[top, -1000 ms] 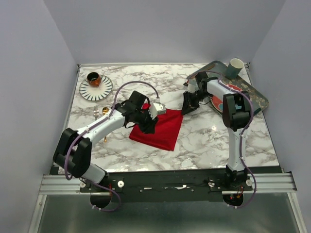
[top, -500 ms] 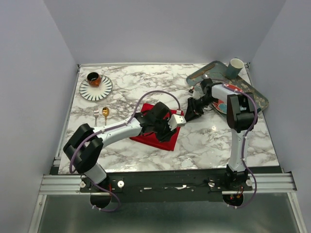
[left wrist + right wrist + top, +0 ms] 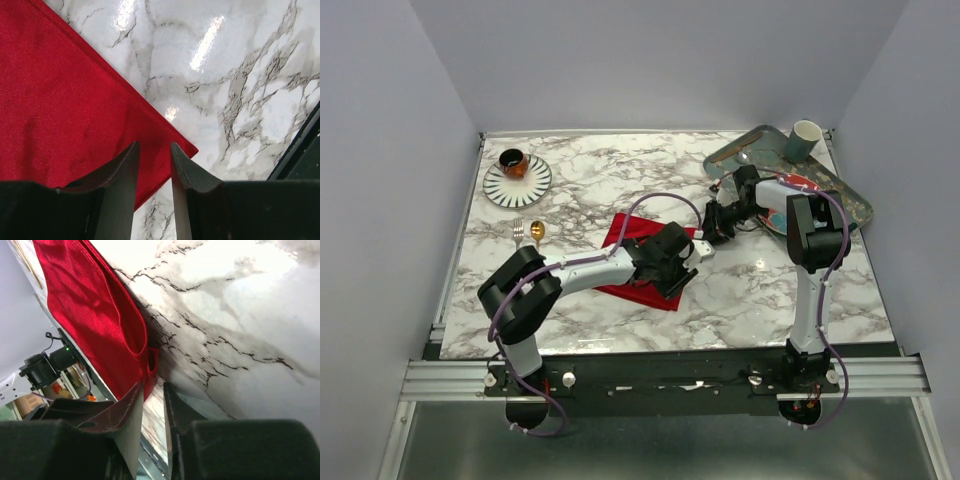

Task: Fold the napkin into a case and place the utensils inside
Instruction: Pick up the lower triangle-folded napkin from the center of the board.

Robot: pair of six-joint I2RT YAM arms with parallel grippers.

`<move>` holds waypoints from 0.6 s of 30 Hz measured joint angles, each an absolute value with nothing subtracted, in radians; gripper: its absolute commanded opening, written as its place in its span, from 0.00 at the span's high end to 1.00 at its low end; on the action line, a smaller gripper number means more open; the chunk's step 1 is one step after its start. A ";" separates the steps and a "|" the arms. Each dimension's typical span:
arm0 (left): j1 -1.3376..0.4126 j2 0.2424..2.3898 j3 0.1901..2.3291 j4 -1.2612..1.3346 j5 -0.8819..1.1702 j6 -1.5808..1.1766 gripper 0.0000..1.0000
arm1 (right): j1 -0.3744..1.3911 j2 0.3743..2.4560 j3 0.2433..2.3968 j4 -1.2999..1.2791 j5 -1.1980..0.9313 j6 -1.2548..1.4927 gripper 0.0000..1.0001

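Note:
The red napkin (image 3: 628, 228) lies flat near the table's middle, largely covered by my left arm. My left gripper (image 3: 670, 275) hovers over its right corner. In the left wrist view the napkin (image 3: 65, 100) fills the left, and the gripper (image 3: 153, 148) has its jaws a little apart with nothing between them. My right gripper (image 3: 710, 228) sits low just right of the napkin. In its wrist view the gripper (image 3: 153, 386) is narrowly open, and a folded corner of the napkin (image 3: 95, 305) lies just beyond its tips. The silver fork (image 3: 518, 233) and gold spoon (image 3: 537, 232) lie at the left.
A striped plate (image 3: 535, 185) with a dark cup (image 3: 513, 162) stands at the back left. A grey tray (image 3: 850, 205) at the back right carries a red patterned plate (image 3: 772, 214) and a green cup (image 3: 806, 138).
My left arm has swung right across the napkin, from its left part to its right corner. The napkin looks as wide as before. My right gripper has shifted slightly right of the napkin's corner.

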State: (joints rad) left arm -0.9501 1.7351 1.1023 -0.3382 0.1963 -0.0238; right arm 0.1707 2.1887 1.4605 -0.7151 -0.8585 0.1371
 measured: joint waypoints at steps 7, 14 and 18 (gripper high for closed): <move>-0.963 1.765 1.132 -0.334 0.157 -0.093 0.59 | 0.171 2.188 1.432 -0.672 -0.873 0.165 0.77; -0.963 1.785 1.133 -0.329 0.141 -0.131 0.59 | 0.171 2.180 1.403 -0.636 -0.883 0.183 0.82; -0.963 1.794 1.133 -0.321 0.132 -0.140 0.60 | 0.171 2.178 1.395 -0.625 -0.884 0.187 0.88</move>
State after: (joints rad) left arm -0.9634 1.7939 1.1332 -0.3214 0.1318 -0.1398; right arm 0.1707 2.1784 1.3952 -0.6247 -0.8841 0.1871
